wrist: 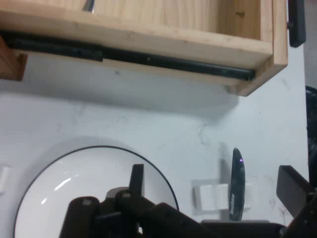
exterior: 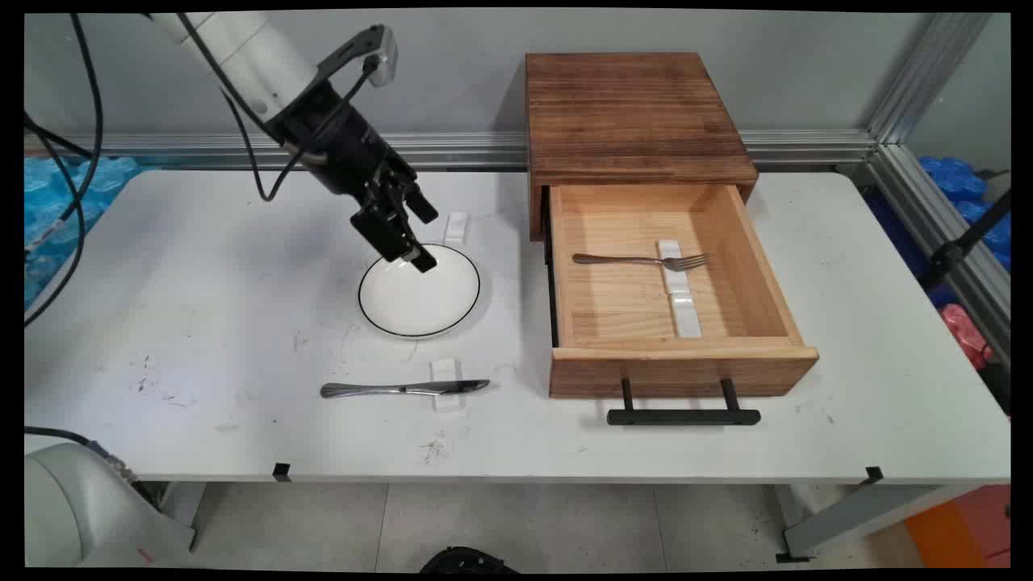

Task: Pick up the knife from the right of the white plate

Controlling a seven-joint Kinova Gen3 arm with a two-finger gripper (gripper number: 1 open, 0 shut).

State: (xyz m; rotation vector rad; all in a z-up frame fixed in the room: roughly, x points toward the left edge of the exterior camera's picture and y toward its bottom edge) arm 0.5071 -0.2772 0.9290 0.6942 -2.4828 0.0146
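Main view: tilted gripper (exterior: 413,239), open fingers (exterior: 423,260) over plate (exterior: 420,292)

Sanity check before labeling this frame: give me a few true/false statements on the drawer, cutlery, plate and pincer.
1. The drawer is pulled open. True.
2. The fork lies on the plate. False: it lies in the drawer, across a white rest.
3. The knife lies on the table, across a small white rest. True.
4. The pincer holds the knife. False: it is open, empty, above the far rim of the plate.
5. The plate carries food. False: it is bare.
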